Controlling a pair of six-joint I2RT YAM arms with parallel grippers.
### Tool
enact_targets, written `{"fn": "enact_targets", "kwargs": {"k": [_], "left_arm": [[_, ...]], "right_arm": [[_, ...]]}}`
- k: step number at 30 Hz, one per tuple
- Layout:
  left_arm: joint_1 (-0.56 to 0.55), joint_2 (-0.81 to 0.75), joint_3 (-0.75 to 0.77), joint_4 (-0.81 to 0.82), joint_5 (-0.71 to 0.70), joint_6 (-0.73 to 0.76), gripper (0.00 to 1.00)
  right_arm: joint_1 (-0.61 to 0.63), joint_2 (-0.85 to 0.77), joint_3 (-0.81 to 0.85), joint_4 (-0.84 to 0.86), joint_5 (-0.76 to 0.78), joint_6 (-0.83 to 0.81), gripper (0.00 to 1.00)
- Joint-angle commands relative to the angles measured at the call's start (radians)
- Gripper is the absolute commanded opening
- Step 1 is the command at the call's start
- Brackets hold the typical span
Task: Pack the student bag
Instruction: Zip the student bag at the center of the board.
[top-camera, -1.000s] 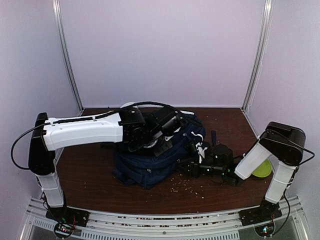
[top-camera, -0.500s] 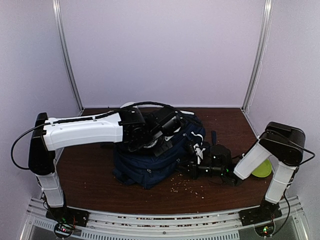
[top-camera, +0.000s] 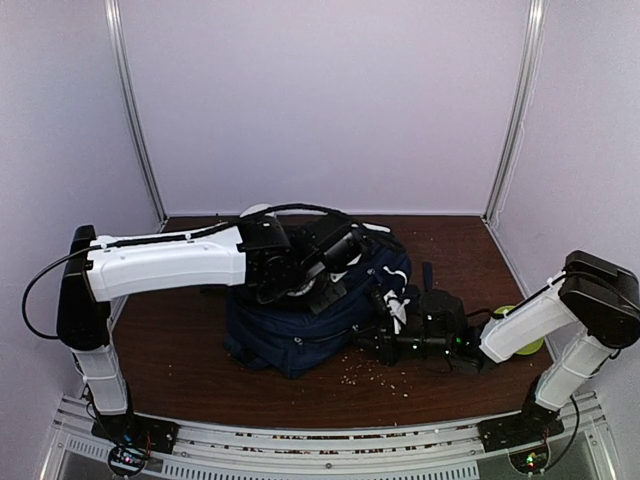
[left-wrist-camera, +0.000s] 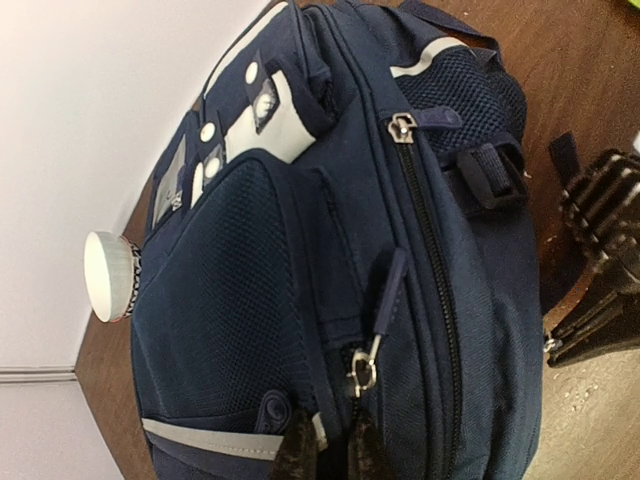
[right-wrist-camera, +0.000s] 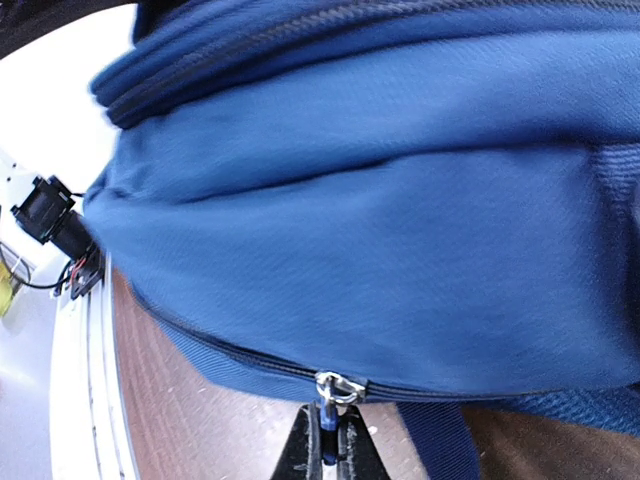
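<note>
The student bag (top-camera: 290, 330), navy with white stripes and buckle patches, lies on its side in the middle of the table. It fills the left wrist view (left-wrist-camera: 330, 230) and the right wrist view (right-wrist-camera: 400, 200). My left gripper (top-camera: 330, 278) reaches over the bag's top. In its wrist view the left gripper (left-wrist-camera: 328, 452) is nearly closed and pinches bag fabric just below a metal zipper slider (left-wrist-camera: 362, 372). My right gripper (top-camera: 384, 342) is at the bag's right edge. In its wrist view the right gripper (right-wrist-camera: 327, 445) is shut on the blue pull tab (right-wrist-camera: 327, 418) of the main zipper.
A white round bowl (left-wrist-camera: 110, 275) sticks out behind the bag and also shows in the top view (top-camera: 258, 210). A yellow-green object (top-camera: 528, 342) lies partly hidden behind the right arm. Crumbs (top-camera: 375, 372) are scattered in front of the bag. A black strap (top-camera: 428, 275) trails to the right.
The right arm's elbow has swung out to the right and lower, and its gripper has shifted slightly toward the front along the bag's edge. The left arm has stayed still.
</note>
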Motion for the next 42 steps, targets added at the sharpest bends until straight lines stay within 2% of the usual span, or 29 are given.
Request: {"fn": "enact_targets", "kwargs": {"k": [1, 11, 18, 28, 42], "left_arm": [[-0.004, -0.037, -0.021, 0.131, 0.024, -0.071, 0.00], [0.001, -0.021, -0.013, 0.178, 0.072, -0.133, 0.00], [0.005, -0.003, 0.013, 0.193, 0.118, -0.149, 0.00], [0.005, -0.006, 0.035, 0.214, 0.170, -0.207, 0.00], [0.005, -0.005, 0.049, 0.260, 0.315, -0.242, 0.00]], "right_arm": [[0.046, -0.076, -0.030, -0.046, 0.046, -0.019, 0.00], [0.178, -0.170, -0.045, -0.090, 0.122, -0.013, 0.00], [0.246, -0.163, -0.030, -0.083, 0.144, -0.002, 0.00], [0.326, -0.044, 0.044, 0.016, 0.204, 0.051, 0.00], [0.356, 0.106, 0.183, 0.023, 0.175, 0.024, 0.00]]}}
